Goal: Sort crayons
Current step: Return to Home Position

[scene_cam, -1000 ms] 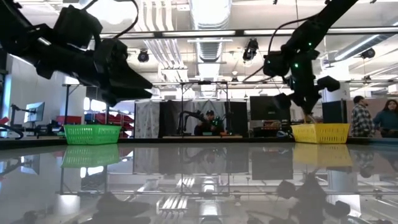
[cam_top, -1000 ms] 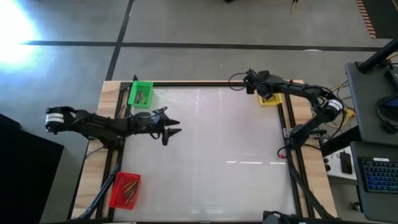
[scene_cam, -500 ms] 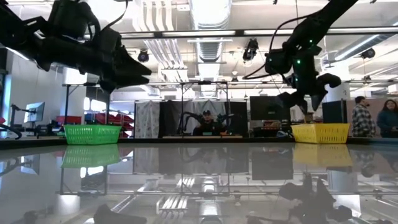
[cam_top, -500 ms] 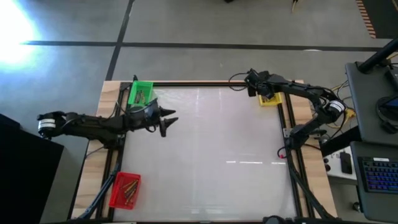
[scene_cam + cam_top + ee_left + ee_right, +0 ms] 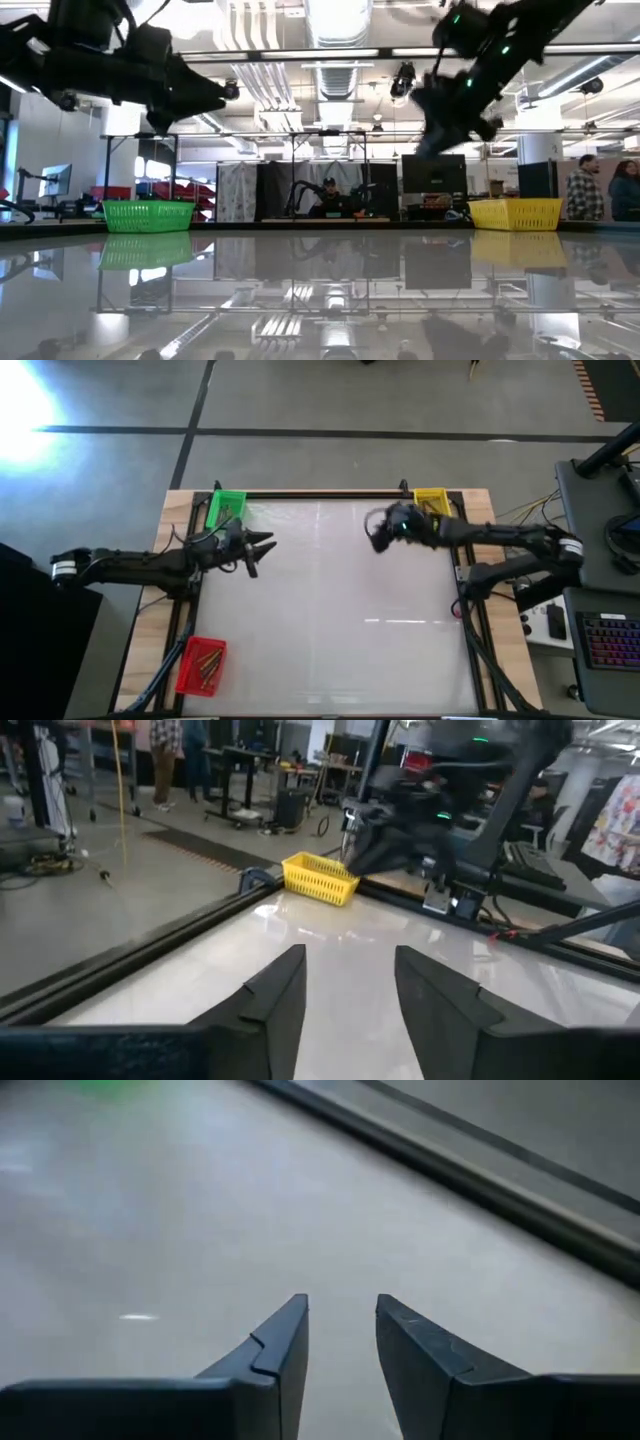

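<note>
Crayons lie as thin sticks in the red bin point(image 5: 203, 664) at the near left and in the green bin point(image 5: 224, 510) at the far left. The yellow bin point(image 5: 431, 500) stands at the far right; crayons show faintly in it. My left gripper point(image 5: 260, 550) is open and empty above the table, just right of the green bin; it also shows in the left wrist view point(image 5: 350, 970). My right gripper point(image 5: 376, 536) is open and empty above the table, left of the yellow bin; it also shows in the right wrist view point(image 5: 342, 1315).
The white table top point(image 5: 330, 610) is framed by dark rails on a wooden base. The three bins stand at its corners. In the low view the green bin point(image 5: 148, 215) and the yellow bin point(image 5: 515, 213) stand at the far edge. People stand in the room behind.
My right gripper has left the spot over the yellow bin and swung toward the table's left and near side, out over the white top. My left gripper has drawn back toward the table's far left, toward the green bin, and risen.
</note>
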Controlling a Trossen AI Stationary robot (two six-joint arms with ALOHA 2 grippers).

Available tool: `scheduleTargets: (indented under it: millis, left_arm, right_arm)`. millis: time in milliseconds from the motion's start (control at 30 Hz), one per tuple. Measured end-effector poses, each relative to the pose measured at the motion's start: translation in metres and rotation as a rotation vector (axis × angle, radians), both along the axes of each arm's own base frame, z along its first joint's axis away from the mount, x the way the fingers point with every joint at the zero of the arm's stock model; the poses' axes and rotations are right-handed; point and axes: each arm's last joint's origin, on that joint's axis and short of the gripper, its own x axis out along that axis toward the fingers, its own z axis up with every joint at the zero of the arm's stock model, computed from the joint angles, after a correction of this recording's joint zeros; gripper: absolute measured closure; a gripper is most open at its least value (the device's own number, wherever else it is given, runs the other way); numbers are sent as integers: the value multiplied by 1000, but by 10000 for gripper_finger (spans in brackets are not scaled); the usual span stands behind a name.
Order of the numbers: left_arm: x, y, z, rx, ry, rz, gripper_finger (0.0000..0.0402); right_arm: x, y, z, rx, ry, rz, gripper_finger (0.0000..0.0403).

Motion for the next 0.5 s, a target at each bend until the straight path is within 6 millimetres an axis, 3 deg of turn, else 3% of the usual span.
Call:
scheduleTargets:
  millis: [133,300,400,500]
  left_arm:
    - [-8,-2,-3,17,-55,-8,288]
    - [-18,-12,-16,44,-174,-109,321]
    - [-23,-16,-21,66,-226,-100,336]
    - [-18,-15,-16,75,-183,-95,348]
  right_arm:
    - [6,49,1,-36,-199,251,304]
    - [4,103,-16,-143,-245,580,322]
    - [1,122,-34,-153,-212,678,329]
    - [3,128,-37,-70,-236,643,336]
